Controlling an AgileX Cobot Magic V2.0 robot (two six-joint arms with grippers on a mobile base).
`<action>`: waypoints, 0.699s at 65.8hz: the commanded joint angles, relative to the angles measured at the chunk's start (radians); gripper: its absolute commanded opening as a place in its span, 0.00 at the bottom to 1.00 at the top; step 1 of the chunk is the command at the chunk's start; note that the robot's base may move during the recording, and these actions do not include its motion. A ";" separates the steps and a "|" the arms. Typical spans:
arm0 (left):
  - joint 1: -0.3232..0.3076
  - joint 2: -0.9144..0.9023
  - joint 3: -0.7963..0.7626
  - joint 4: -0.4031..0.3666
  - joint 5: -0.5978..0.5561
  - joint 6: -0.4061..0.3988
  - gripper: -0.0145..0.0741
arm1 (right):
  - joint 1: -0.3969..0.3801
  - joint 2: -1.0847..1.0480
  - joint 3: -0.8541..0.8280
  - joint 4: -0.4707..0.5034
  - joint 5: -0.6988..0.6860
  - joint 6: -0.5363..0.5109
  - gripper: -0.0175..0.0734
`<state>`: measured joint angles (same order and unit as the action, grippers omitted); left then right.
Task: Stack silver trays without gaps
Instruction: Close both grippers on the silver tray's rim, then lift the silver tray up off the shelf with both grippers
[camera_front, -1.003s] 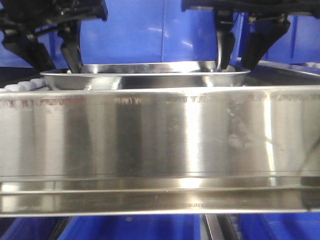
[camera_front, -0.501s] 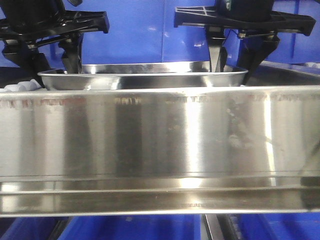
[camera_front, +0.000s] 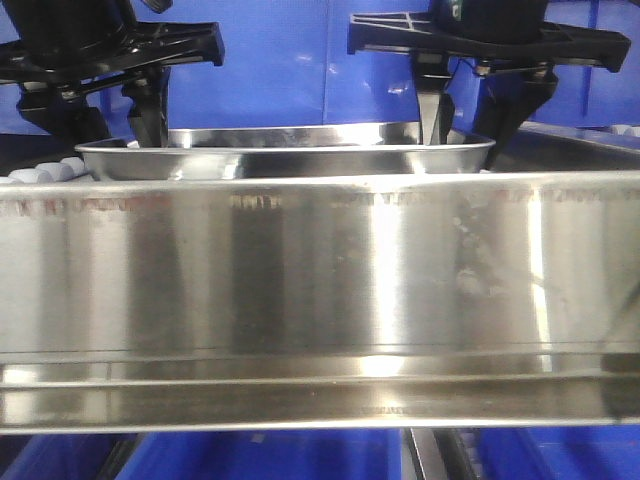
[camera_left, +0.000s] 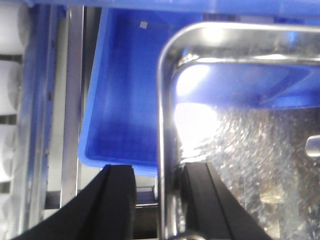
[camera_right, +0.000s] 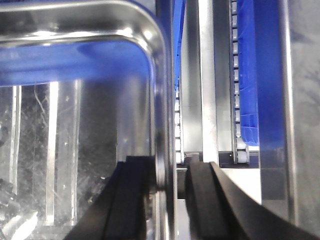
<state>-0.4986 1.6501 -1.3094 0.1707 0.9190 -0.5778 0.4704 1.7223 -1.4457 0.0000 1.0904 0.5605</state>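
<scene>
Item: shiny rectangular stainless-steel silver tray, round-cornered. There appears to be only one, its near and far rims both in view. It sits just behind the long brushed-steel rail at the rack's front edge, beside white rollers.

Left gripper: black fingers straddle the tray's left rim, parted and not pinching.

Right gripper: straddles the right rim, likewise released.

Below: deep blue plastic bin.

Your front view: low, level, close behind long brushed-steel shelf rail. Your wrist views: downward, very near; all three share shiny rectangular steel tray.
</scene>
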 joint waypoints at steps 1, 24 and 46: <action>-0.005 0.011 0.004 -0.010 0.032 -0.002 0.32 | 0.002 -0.001 -0.007 -0.008 0.001 -0.001 0.24; -0.007 -0.024 -0.015 -0.010 0.042 -0.002 0.14 | 0.002 -0.046 -0.011 -0.024 -0.006 -0.001 0.11; -0.033 -0.204 -0.072 0.019 0.074 -0.054 0.14 | 0.039 -0.218 -0.011 -0.103 -0.020 0.068 0.11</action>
<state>-0.5111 1.5142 -1.3682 0.1590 0.9699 -0.5978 0.4845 1.5747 -1.4519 -0.0221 1.0862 0.5842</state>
